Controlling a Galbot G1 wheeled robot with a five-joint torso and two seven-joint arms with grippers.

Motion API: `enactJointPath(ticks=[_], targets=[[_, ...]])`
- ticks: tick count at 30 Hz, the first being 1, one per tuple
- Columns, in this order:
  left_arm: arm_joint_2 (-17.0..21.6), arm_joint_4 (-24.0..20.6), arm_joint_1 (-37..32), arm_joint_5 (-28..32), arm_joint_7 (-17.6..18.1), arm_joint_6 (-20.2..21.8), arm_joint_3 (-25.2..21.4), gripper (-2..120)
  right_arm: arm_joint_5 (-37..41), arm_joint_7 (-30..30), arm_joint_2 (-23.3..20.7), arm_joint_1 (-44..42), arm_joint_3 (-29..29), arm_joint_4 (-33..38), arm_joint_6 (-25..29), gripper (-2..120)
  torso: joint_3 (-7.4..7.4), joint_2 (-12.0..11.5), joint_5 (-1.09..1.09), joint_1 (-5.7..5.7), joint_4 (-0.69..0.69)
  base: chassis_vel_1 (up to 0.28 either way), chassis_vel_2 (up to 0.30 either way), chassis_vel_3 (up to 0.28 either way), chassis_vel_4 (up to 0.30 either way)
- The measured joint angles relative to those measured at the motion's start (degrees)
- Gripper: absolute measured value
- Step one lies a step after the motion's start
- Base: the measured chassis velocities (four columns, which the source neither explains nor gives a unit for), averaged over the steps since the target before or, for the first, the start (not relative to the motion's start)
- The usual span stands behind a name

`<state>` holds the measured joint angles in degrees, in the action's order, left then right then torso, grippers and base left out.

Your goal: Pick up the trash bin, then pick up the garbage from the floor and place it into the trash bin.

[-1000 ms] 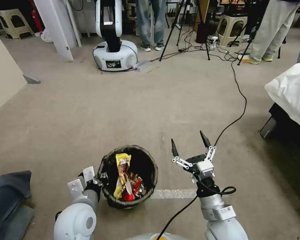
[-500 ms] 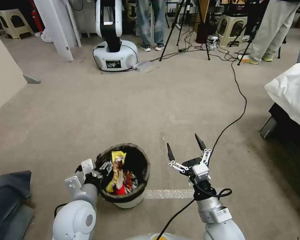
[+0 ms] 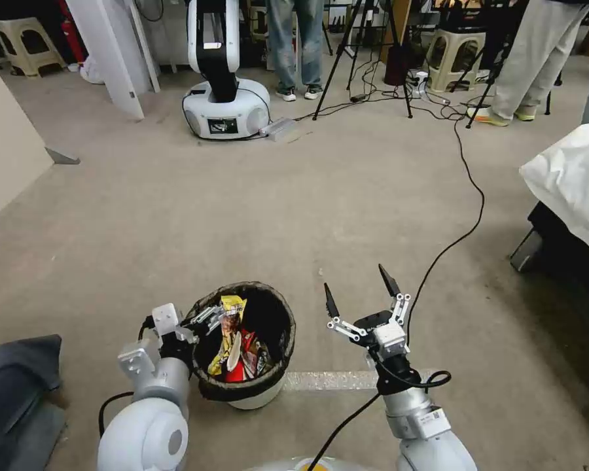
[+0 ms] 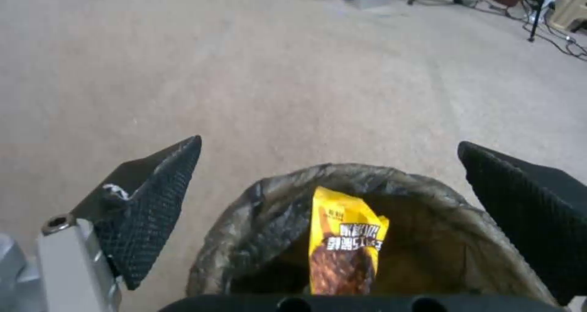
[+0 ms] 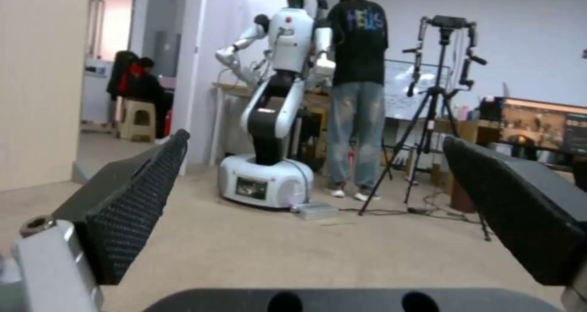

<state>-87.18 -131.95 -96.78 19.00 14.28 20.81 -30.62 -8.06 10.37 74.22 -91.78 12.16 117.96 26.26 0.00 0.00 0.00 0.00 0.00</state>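
Near the robot's base, left of centre on the carpet (image 3: 347, 216), stands the trash bin (image 3: 258, 390), its white wall showing under the black liner (image 4: 275, 202) folded over the rim. It seems to rest on the floor, though whether it bears its full weight there cannot be told. Inside stands a yellow snack wrapper (image 3: 229, 327), upright against red-and-white wrappers (image 3: 245, 356), so the garbage that can be seen is in the bin; the carpet around it looks free of litter.

The left hand (image 3: 199, 320) sits at the bin's left rim. From its wrist view the two black fingers (image 4: 153, 202) stand spread wide on either side of the bin's mouth, gripping nothing; that reads as a hand let go of the rim, or set to take it. The right hand (image 3: 362, 294) hovers just right of the bin, fingers splayed, empty and pointing toward the far room, probably kept clear of the bin. A dark cloth heap (image 3: 13, 379) lies at the near left.
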Motion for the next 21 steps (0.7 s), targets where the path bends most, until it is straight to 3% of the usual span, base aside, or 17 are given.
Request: enactJointPath(ticks=[5, 7, 8, 9, 11, 12, 15, 21], targets=[[-0.09, 0.36, -1.87, -7.15, -1.88, -6.26, 1.09, 100, 0.06, 1.61, 0.82, -0.38, 0.44, 0.24, -0.09, 100, 0.0, 0.0, 0.0, 0.0, -0.01, 0.0, 0.0, 0.0, 0.0], [-0.16, 3.42, -4.22, -13.36, -5.87, -17.35, 1.37, 100, 0.09, 2.53, 1.75, -0.36, 0.8, 0.65, -0.21, 100, 0.0, 0.0, -0.01, 0.0, -0.01, 0.0, 0.0, 0.0, 0.0], [-0.16, 3.42, -4.22, -13.36, -5.87, -17.35, 1.37, 100, 0.09, 2.53, 1.75, -0.36, 0.8, 0.65, -0.21, 100, 0.0, 0.0, -0.01, 0.0, -0.01, 0.0, 0.0, 0.0, 0.0], [-0.27, 5.34, -5.89, -15.15, -8.35, -24.45, 1.38, 100, -0.09, 2.86, 2.28, -0.23, 0.89, 0.74, -0.37, 100, 0.0, 0.0, 0.0, 0.0, -0.01, 0.0, 0.0, 0.0, 0.0], [-0.63, 7.71, -8.57, -17.69, -11.31, -32.72, 1.48, 100, -0.57, 3.71, 2.78, -0.29, 0.95, 0.85, -1.3, 100, 0.0, 0.0, -0.01, 0.0, 0.0, 0.0, 0.0, 0.0, 0.0], [-0.63, 7.71, -8.57, -17.69, -11.31, -32.72, 1.48, 100, -0.57, 3.71, 2.78, -0.29, 0.95, 0.85, -1.3, 100, 0.0, 0.0, -0.01, 0.0, 0.0, 0.0, 0.0, 0.0, 0.0], [-1.07, 9.8, -10.89, -21.38, -12.36, -40.71, 1.47, 100, -0.77, 4.72, 3.11, -0.54, 1.14, 0.93, -2.56, 100, 0.0, 0.0, 0.0, 0.0, 0.0, 0.0, 0.0, 0.0, 0.0], [-1.35, 10.06, -11.73, -22.2, -12.05, -43.53, 1.48, 100, -1.32, 4.84, 3.51, -0.73, 1.42, 0.76, -2.61, 100, 0.0, 0.0, 0.0, 0.0, -0.01, 0.0, 0.0, 0.0, 0.0]])
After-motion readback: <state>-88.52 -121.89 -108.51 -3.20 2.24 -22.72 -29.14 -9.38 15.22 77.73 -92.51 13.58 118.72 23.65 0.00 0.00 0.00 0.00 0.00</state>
